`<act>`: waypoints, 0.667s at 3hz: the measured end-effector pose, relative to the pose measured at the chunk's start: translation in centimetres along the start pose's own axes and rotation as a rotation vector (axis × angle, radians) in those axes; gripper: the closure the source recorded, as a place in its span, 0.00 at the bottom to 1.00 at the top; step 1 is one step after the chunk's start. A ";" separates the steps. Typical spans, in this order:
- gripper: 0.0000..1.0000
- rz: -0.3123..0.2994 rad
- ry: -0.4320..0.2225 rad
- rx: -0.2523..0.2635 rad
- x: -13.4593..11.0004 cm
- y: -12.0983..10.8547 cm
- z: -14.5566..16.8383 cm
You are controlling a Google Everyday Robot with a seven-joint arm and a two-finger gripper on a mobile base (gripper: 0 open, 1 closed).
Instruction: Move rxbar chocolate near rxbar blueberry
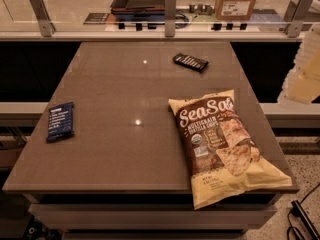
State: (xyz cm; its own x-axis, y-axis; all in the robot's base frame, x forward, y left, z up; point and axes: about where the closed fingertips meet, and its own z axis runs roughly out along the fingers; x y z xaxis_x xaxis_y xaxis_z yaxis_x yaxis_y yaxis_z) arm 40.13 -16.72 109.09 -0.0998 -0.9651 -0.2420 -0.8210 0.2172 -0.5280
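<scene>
The rxbar chocolate (190,61) lies flat, far right on the table (115,84); the rxbar blueberry (60,121) sits at the left edge, well apart. The gripper (305,69) hangs beyond the table's right side, its opening impossible to tell. Best to grasp across the bar's narrow width, clearing the chip bag (220,144).

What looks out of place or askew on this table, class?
The chip bag lies askew, its lower end overhanging the front edge of the table. The rxbar chocolate and rxbar blueberry lie flat. The gripper hangs beyond its right side.
</scene>
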 end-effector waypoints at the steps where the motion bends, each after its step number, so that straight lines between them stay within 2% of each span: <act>1: 0.00 0.000 0.000 0.000 0.0 0.0 0.0; 2: 0.00 0.000 -0.047 0.027 -1.0 -0.9 -0.1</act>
State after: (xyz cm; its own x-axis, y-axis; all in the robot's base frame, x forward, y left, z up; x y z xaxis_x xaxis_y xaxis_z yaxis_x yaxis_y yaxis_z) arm 40.87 -15.99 109.89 -0.0726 -0.9574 -0.2795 -0.8055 0.2216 -0.5497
